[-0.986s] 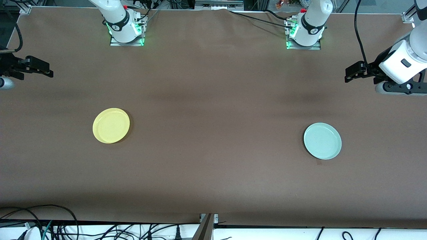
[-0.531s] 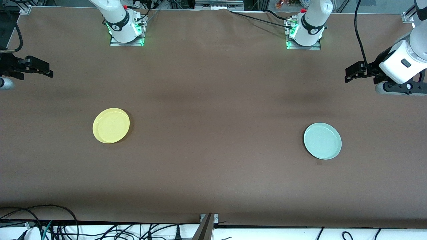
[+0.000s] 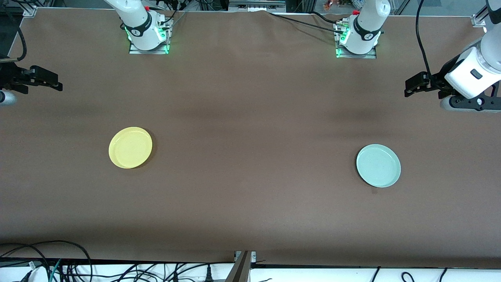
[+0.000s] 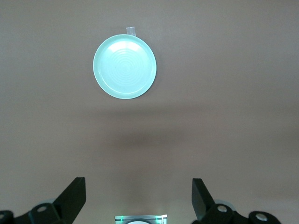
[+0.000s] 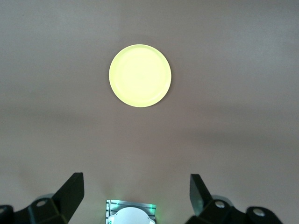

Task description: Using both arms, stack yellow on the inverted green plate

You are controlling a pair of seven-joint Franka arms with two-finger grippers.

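Observation:
The yellow plate [image 3: 130, 147] lies rim up on the brown table toward the right arm's end; it also shows in the right wrist view [image 5: 140, 75]. The pale green plate [image 3: 378, 165] lies rim up toward the left arm's end, and its ringed inside shows in the left wrist view [image 4: 124, 66]. My left gripper [image 3: 408, 88] hangs open and empty high over the table's left-arm end, apart from the green plate; its fingers stand wide in the left wrist view [image 4: 138, 186]. My right gripper [image 3: 58, 83] hangs open and empty over the right-arm end [image 5: 137, 184].
The two arm bases [image 3: 148, 37] [image 3: 356, 43] stand along the table's edge farthest from the front camera. A small piece of tape [image 4: 131, 31] lies right beside the green plate. Cables hang along the table's edge nearest the front camera [image 3: 78, 270].

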